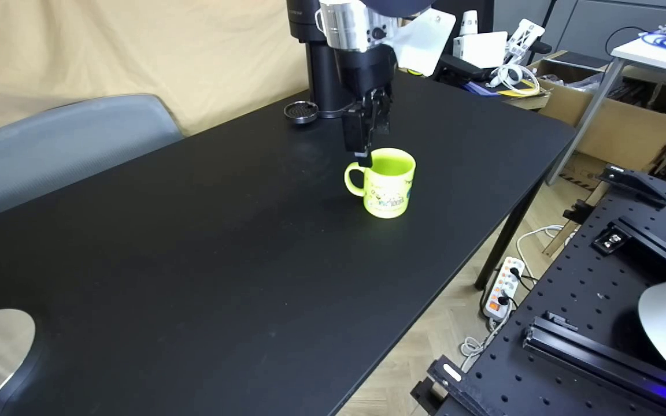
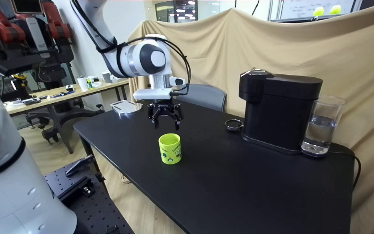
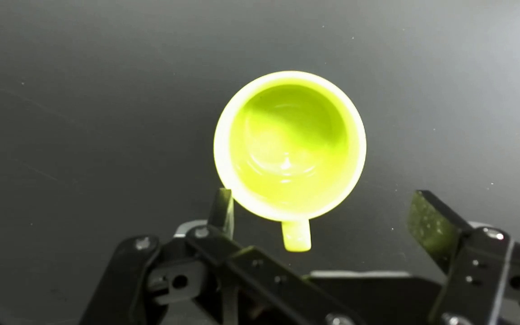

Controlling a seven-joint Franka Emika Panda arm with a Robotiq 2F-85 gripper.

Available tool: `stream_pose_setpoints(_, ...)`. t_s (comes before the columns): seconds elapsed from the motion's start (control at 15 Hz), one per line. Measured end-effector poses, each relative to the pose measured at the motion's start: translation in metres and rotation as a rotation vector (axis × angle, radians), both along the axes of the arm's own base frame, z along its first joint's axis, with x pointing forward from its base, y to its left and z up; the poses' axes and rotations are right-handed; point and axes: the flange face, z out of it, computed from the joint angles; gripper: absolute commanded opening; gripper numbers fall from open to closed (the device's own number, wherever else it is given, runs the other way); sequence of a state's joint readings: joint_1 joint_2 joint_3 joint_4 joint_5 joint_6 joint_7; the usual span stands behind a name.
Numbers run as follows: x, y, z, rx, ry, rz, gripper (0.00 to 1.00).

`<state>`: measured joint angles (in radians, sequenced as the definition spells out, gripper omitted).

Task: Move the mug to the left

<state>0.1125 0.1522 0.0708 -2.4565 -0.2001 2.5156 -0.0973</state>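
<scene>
Tool (image 2: 167,126) points down, fingers (image 2: 177,124) spread wide, gripping nothing, no contact seen. Wrist view: fingertips (image 3: 429,223) sit out by the handle (image 3: 296,238), short of the middle of the mug (image 3: 289,149); the tip at that view's left overlaps the rim (image 3: 221,146), probably line of sight only. Mug upright on the counter (image 2: 265,191), below the tool and offset away from the handle side; axis vertical, handle reaching back toward the tool. Coming move likely keeps that offset: down at the handle side, so the grasp may catch just the handle. Side-to-side centring: can't tell. Reads as approach; carry left not done.

Views differ. In an exterior view with a water glass (image 2: 320,133), the finger spread is plain and tips stand above the rim, but handle's hidden. In an exterior view the handle (image 1: 348,180) shows; there fingers stack up, spread unreadable. Only the wrist view looks straight down into the mug.
</scene>
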Motion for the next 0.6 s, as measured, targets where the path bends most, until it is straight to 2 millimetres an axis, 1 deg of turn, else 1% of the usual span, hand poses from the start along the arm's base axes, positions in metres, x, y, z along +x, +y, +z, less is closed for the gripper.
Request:
stream_pose_setpoints(0.2, -0.006, 0.008, 0.000, 0.018, -0.058, 0.038, 1.00)
stream_pose_setpoints(0.4, -0.020, 0.015, -0.004, 0.047, -0.103, 0.058, 1.00)
stream_pose_setpoints(0.6, -0.035, 0.017, -0.009, 0.063, -0.121, 0.068, 1.00)
